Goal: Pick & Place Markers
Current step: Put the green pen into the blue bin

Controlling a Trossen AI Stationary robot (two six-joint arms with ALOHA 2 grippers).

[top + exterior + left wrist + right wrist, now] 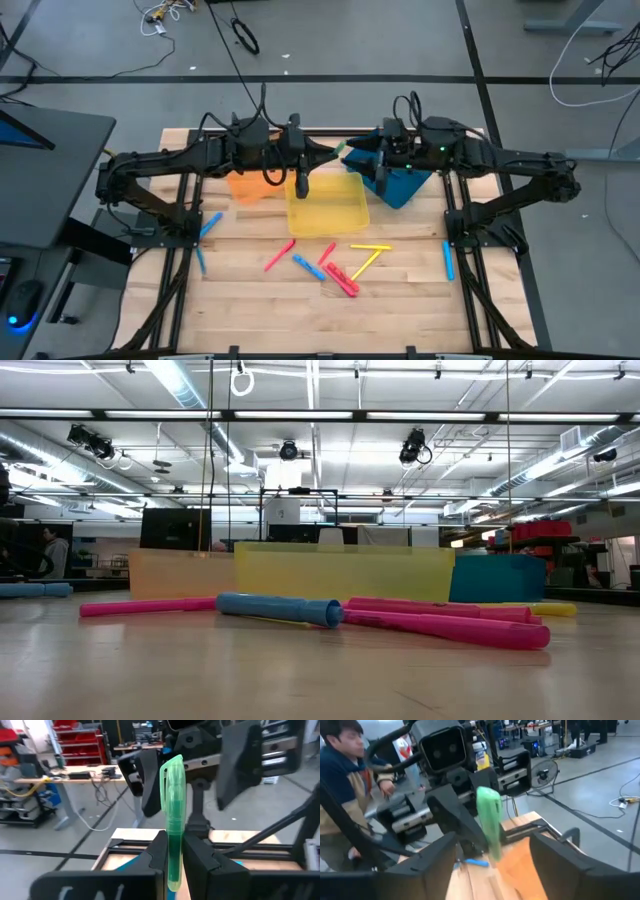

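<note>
Left wrist view: left hand point(172, 857) pinches green marker point(172, 820) at its lower barrel, held above the yellow tray point(327, 205). Marker looks light, rigid, slick plastic; mid-barrel is the safest hold. Right hand point(495, 852) spread wide, facing it, near the tray. The high and low views show loose markers point(335, 268) on tabletop point(250, 300) beside the tray.

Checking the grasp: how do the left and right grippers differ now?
The left gripper is shut on the green marker; the right gripper is open and empty. The left's jaws pinch the marker's lower half; the right's stand wide apart, facing it. Both meet over the far side of the table.
</note>
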